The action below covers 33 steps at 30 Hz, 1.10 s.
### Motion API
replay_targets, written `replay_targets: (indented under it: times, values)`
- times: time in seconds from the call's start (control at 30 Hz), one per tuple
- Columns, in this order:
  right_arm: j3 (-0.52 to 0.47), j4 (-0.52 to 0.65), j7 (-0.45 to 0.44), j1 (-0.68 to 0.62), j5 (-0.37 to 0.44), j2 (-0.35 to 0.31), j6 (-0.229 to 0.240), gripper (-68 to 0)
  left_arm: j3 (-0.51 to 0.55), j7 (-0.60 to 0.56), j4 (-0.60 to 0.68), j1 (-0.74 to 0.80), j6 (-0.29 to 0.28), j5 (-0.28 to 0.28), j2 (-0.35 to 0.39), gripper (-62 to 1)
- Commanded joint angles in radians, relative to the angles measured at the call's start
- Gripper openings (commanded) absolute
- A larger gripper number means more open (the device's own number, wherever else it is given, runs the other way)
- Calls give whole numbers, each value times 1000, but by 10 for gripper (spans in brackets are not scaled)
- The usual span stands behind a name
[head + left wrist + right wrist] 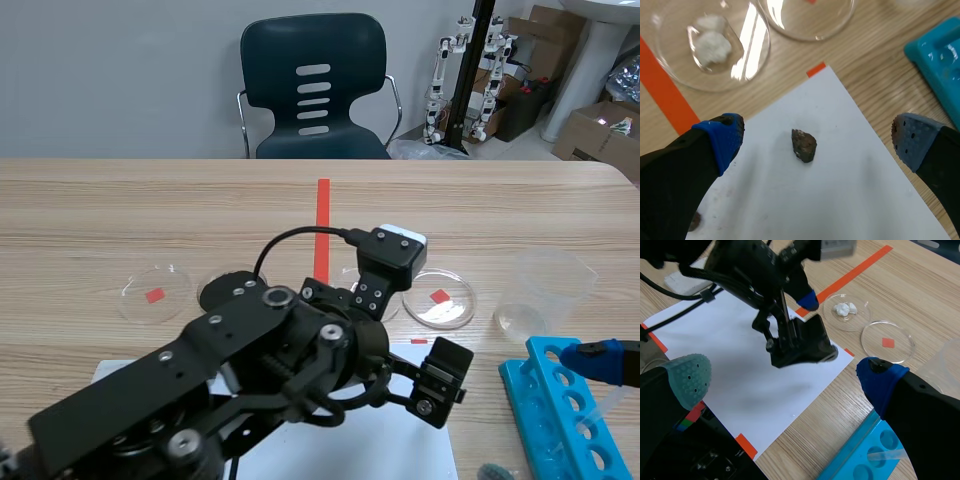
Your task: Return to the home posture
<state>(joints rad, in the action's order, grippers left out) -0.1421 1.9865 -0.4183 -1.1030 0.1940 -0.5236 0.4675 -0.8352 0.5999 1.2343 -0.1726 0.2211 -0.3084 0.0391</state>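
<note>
My left gripper (817, 142) is open and hangs low over a white paper sheet (840, 200). A small brown stone (804, 145) lies on the sheet between its blue pad and its grey pad, touching neither. In the scene view the left arm fills the foreground, and one of its fingers (440, 380) shows above the sheet. My right gripper (785, 380) is open with nothing in it. It is raised near the teal tube rack (875, 450) and looks across the sheet at the left gripper (805, 322). Only its blue-tipped finger and the tip of its grey-green pad show in the scene view.
A petri dish with white lumps (710, 45) and another dish (810, 20) over a red mark lie just beyond the sheet. A clear beaker (540, 290) stands at the right, a third dish (155, 292) and a black disc (232, 290) at the left. A chair (313, 85) stands behind the table.
</note>
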Motion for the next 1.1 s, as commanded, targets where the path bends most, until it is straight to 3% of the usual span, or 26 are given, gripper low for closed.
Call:
replay_targets:
  times: [0.0, 0.1, 0.4, 0.57, 0.83, 1.07]
  values:
    - [-3, 8, -14, 4, 11, 0, 0, -71, 3, -66, 59, 13, -12, -3, 40, 11]
    - [-3, 8, -14, 4, 11, 0, 0, -71, 3, -148, 150, 54, -17, -19, 122, 11]
    - [-3, 8, -14, 4, 11, 0, 0, -71, 93, -407, 385, 206, -136, -21, 384, 11]
    - [-3, 8, -14, 4, 11, 0, 0, -71, 248, -513, 472, 334, -261, -21, 492, 11]
    - [-3, 8, -14, 4, 11, 0, 0, -71, 536, -674, 521, 560, -467, -21, 580, 11]
    - [-3, 8, -14, 4, 11, 0, 0, -71, 774, -760, 546, 743, -547, -17, 583, 11]
